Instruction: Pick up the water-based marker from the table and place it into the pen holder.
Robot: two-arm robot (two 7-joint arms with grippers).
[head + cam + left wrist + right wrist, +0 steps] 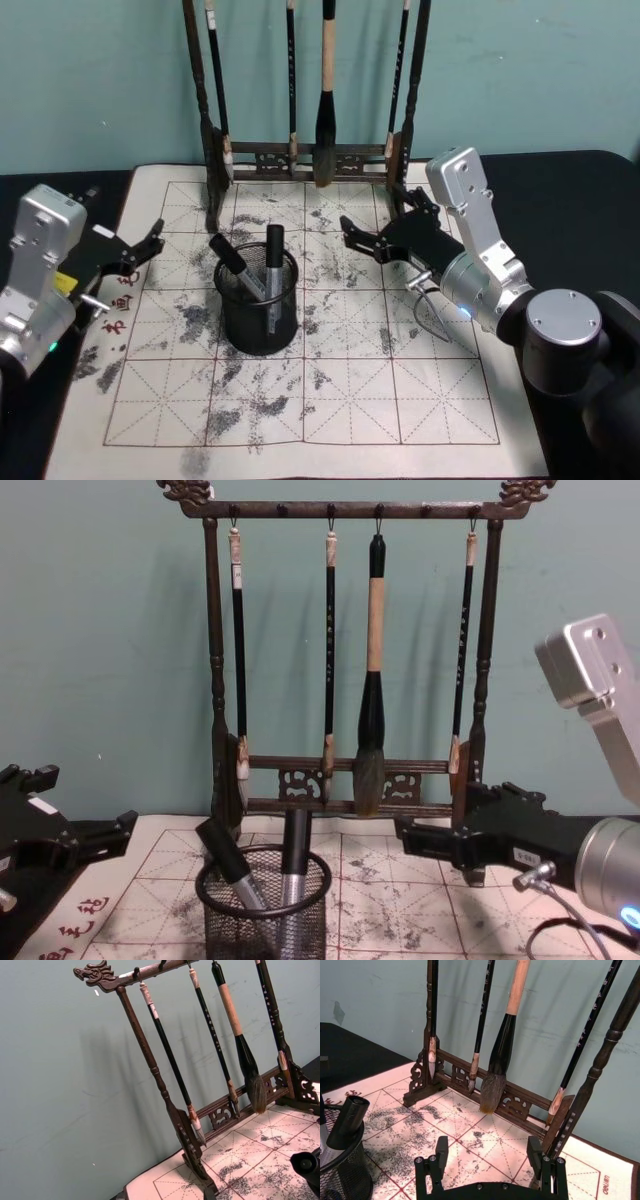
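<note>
The pen holder (258, 318), a round black mesh cup, stands on the ink-stained mat left of centre. Two water-based markers with black caps and grey barrels stand inside it: one (233, 258) leans left, the other (274, 252) is nearly upright. In the chest view the pen holder (264, 912) holds the same two markers (225, 865) (295, 852). My right gripper (350, 233) hovers open and empty to the right of the holder, its fingers spread in the right wrist view (488, 1152). My left gripper (150, 244) is open and empty at the mat's left edge.
A tall dark wooden brush rack (300, 158) with several hanging brushes stands at the back of the mat (350, 400). Its right post (600, 1067) is close beside my right gripper. Black tabletop (560, 190) borders the mat.
</note>
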